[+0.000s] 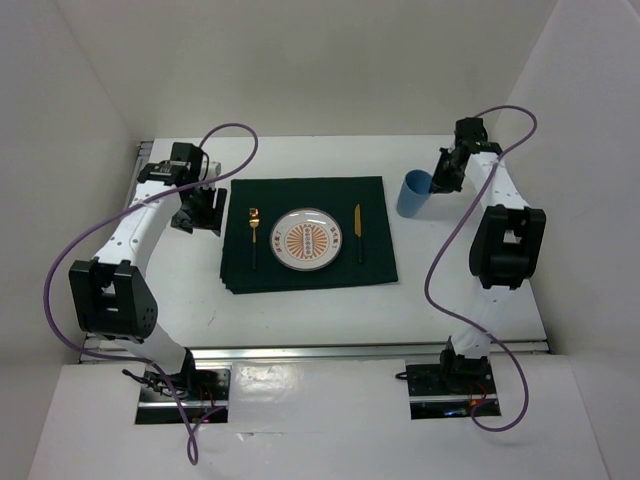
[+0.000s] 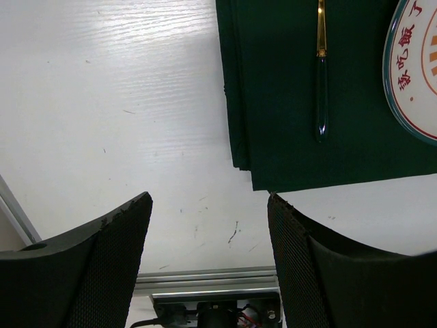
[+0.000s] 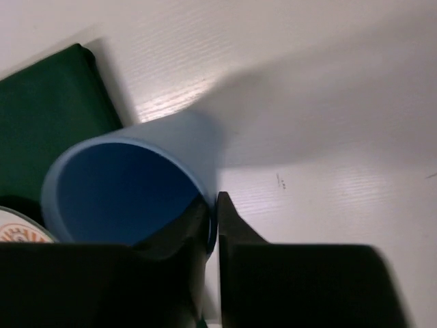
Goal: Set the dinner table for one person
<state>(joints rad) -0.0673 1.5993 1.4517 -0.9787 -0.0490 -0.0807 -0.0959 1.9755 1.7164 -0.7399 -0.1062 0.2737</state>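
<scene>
Rim of blue cup [image 3: 116, 184] inside right claw [image 3: 213, 205]

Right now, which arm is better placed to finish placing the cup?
Right. The right gripper pinches the blue cup at its rim, beside the green mat; the left gripper hangs open, empty, past the fork.

Plate [image 2: 396, 75] half off-frame (right edge)
</scene>
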